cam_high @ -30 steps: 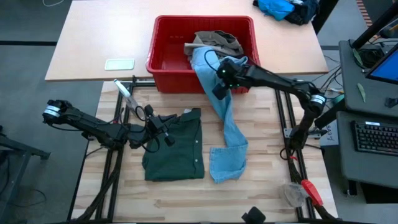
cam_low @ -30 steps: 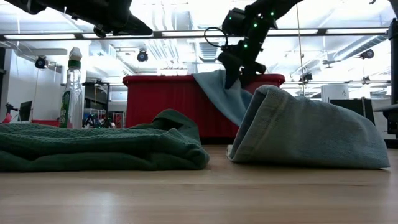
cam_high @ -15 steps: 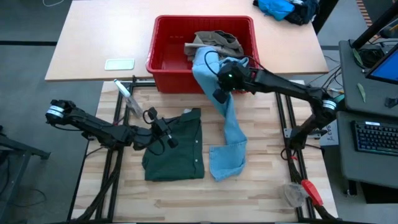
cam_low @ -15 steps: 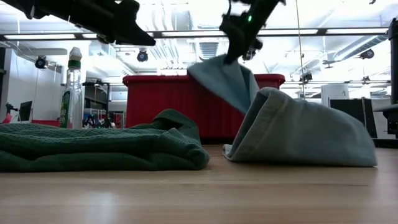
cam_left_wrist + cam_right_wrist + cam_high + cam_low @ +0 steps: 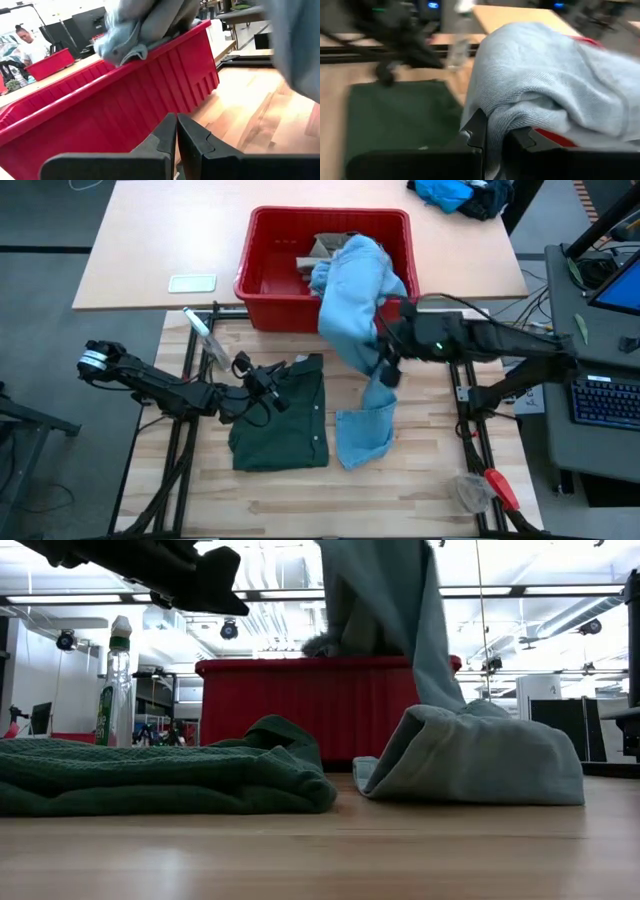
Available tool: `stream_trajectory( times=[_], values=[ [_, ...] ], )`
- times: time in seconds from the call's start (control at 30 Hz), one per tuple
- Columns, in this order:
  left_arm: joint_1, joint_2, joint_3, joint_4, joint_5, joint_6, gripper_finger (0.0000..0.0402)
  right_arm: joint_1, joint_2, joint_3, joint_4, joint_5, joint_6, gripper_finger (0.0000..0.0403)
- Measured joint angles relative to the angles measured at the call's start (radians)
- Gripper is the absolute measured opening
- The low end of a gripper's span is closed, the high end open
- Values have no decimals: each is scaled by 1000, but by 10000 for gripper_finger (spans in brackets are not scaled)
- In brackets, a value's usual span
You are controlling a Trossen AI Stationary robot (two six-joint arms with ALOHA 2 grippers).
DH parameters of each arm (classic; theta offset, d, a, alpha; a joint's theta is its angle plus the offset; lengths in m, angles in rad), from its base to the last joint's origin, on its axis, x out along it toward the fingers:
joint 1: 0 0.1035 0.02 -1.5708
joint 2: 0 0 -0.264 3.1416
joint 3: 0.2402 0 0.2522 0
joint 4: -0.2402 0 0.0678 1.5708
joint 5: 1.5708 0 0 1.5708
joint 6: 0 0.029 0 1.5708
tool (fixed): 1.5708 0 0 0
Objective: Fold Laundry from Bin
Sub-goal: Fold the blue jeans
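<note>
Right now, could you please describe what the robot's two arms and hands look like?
Both arms are dark, slim and jointed, with black cables looping beside them. The left arm carries a pale band at its outer end, and its left hand has two black, angular, stepped fingers. The right arm shows a small green light; the right hand has similar black fingers.

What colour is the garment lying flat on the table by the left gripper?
Dark green shirt, plain, no pattern; the high view shows it best.
</note>
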Motion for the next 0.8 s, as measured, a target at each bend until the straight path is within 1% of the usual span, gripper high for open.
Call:
stream_trajectory(
  times=[0.17, 0.27, 0.33, 0.43, 0.53, 0.8],
  values=[
    [0, 0, 0, 1, 0, 0, 0, 137, -11, 0, -161, -33, 116, 24],
    [0, 0, 0, 1, 0, 0, 0, 207, 12, -10, -260, -137, 168, 23],
    [0, 0, 0, 1, 0, 0, 0, 251, 35, -25, -293, -170, 202, 23],
    [0, 0, 0, 1, 0, 0, 0, 285, 70, -50, -299, -173, 240, 32],
    [0, 0, 0, 1, 0, -2, 0, 289, 99, -66, -304, -193, 247, 59],
    [0, 0, 0, 1, 1, -7, 0, 285, 123, -63, -332, -194, 263, 158]
  ],
)
